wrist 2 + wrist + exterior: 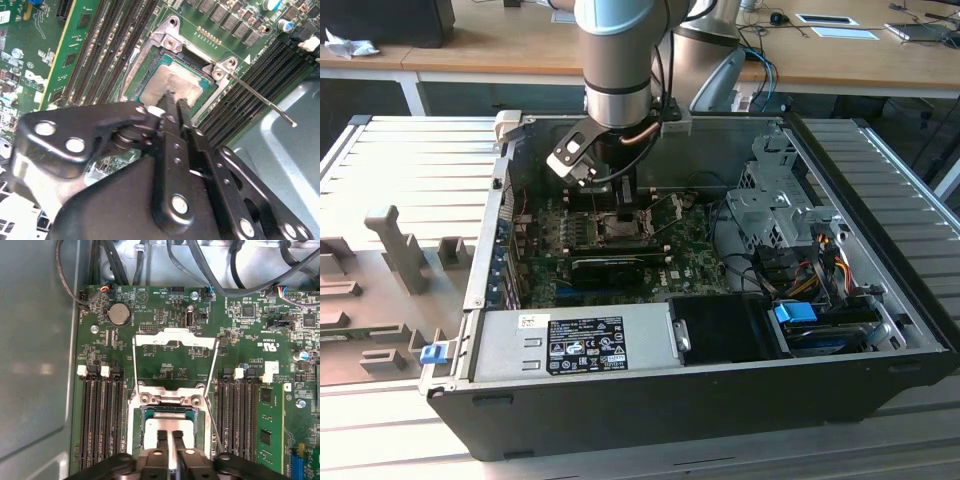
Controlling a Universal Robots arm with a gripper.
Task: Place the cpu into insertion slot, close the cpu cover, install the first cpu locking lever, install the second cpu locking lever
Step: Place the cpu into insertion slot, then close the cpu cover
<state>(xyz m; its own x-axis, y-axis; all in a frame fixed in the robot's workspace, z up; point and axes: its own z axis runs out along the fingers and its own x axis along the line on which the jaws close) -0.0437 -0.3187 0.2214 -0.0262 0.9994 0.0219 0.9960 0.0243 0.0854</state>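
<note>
The cpu (176, 84) lies flat in the insertion slot (150, 61), its silvery top showing in both wrist views. My gripper (172, 97) stands straight over it, partly open, with its thin black fingertips (162, 437) close together on or just above the cpu (150, 432). The cpu cover (175, 339) is swung open, standing back from the insertion slot (170, 411) on its hinge. A thin locking lever (260, 97) sticks out unlatched beside the socket. In the exterior view the gripper (620, 215) reaches down into the open computer case.
Long black memory slots (97, 420) flank the socket on both sides. Cables (200, 270) hang past the board's far edge. A power supply (580, 345) and a drive cage (775, 215) sit inside the case (880, 250), whose walls close in around the arm.
</note>
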